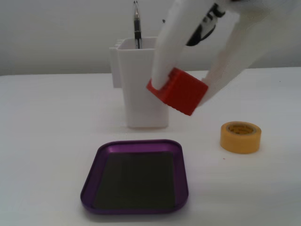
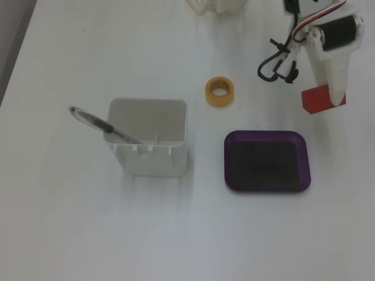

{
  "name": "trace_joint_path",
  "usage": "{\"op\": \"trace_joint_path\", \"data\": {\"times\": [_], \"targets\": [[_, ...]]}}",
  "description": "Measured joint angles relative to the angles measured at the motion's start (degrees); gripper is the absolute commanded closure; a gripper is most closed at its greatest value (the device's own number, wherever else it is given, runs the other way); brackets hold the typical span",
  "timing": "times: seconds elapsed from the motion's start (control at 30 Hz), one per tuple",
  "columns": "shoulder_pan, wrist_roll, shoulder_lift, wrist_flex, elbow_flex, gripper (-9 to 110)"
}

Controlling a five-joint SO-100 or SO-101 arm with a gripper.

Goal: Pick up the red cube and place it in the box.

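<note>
While the end effector (image 1: 186, 92) clamped the red cube (image 1: 181, 92) by opposite faces, aloft just short of the box (image 1: 136, 149), it looked light, rigid, slightly slick, tilting.

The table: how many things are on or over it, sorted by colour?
Red: 1, the red cube held in the gripper
Purple: 1, the box
Yellow: 1, tape roll
White: 1, container
Dark: 1, pen
Total: 5
</note>
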Motion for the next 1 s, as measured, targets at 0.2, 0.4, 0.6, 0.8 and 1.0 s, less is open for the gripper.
{"op": "trace_joint_path", "data": {"times": [0.2,0.4,0.6,0.8,1.0], "targets": [[3.6,0.2,-9.6,-2.8,-0.7,102],[3.4,2.5,-16.8,-5.6,-0.8,102],[4.4,2.7,-18.9,-6.3,-2.3,102],[3.7,2.7,-20.4,-6.4,-2.5,102],[4.2,2.6,-22.7,-6.4,-2.5,102]]}}
